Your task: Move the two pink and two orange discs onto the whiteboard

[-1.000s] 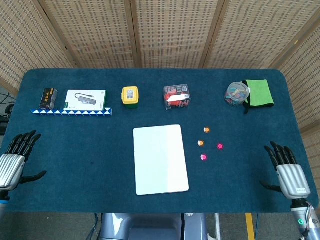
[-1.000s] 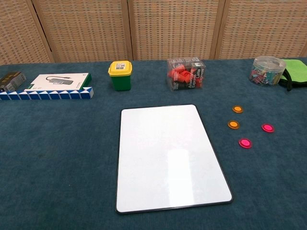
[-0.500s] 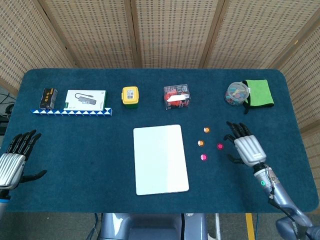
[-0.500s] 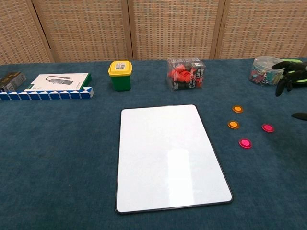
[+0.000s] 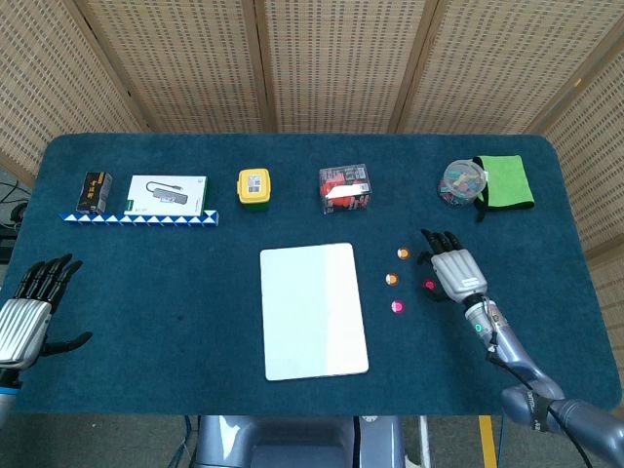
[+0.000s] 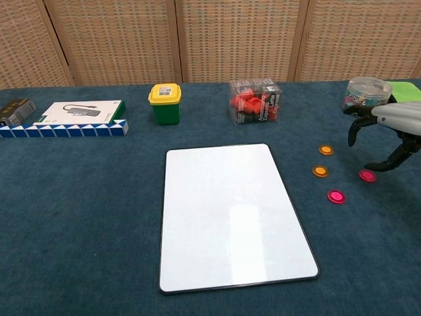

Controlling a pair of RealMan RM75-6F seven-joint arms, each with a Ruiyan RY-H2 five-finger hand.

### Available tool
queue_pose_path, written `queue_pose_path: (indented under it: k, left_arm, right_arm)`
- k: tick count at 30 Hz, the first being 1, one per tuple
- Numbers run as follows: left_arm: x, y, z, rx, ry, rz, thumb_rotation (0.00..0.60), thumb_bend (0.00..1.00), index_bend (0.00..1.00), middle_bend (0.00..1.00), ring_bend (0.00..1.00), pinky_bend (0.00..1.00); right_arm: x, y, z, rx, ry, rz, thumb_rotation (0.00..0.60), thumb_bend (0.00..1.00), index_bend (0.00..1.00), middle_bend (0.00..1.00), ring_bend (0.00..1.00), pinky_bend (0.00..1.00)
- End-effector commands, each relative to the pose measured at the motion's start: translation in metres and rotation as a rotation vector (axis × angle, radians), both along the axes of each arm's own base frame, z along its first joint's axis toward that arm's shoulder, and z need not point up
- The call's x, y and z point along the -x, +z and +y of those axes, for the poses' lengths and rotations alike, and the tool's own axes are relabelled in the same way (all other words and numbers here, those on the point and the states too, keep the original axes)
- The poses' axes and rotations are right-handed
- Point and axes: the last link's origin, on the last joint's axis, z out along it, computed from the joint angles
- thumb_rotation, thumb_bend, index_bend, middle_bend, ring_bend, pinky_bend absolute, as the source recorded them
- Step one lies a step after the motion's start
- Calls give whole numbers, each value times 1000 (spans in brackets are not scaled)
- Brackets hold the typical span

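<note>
The whiteboard (image 5: 313, 309) (image 6: 232, 213) lies flat at the table's middle. To its right lie two orange discs (image 5: 404, 253) (image 5: 391, 279) (image 6: 325, 149) (image 6: 320, 171) and two pink discs (image 5: 397, 306) (image 5: 429, 285) (image 6: 336, 196) (image 6: 367, 175). My right hand (image 5: 453, 266) (image 6: 387, 130) hovers open over the right-hand pink disc, fingers spread, holding nothing. My left hand (image 5: 27, 308) stays open near the table's left edge, far from the discs, and shows only in the head view.
Along the back stand a dark small box (image 5: 94, 191), a white box (image 5: 168, 195), a blue-white strip (image 5: 136, 218), a yellow-green tub (image 5: 253, 185), a clear box of red items (image 5: 343, 187), a clip jar (image 5: 460, 182) and a green cloth (image 5: 507, 180).
My right hand has swept from the table's right front edge down and left, arriving above the right pink disc. The left hand and all discs have stayed put.
</note>
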Motion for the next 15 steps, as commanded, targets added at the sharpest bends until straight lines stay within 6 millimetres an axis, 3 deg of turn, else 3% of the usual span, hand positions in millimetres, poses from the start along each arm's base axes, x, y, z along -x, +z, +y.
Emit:
queue_pose_path:
  k: [1,15]
  left_arm:
    - [0,0,0,1,1,0,600,0,0,0,0,0]
    - [-1,0,0,1,2,0,600,0,0,0,0,0]
  right_arm:
    - [3,-2,1,-8,-13,5,600,337,346,0,0,0]
    - [8,-24,0,-23,-51,-16,600,337,356,0,0,0]
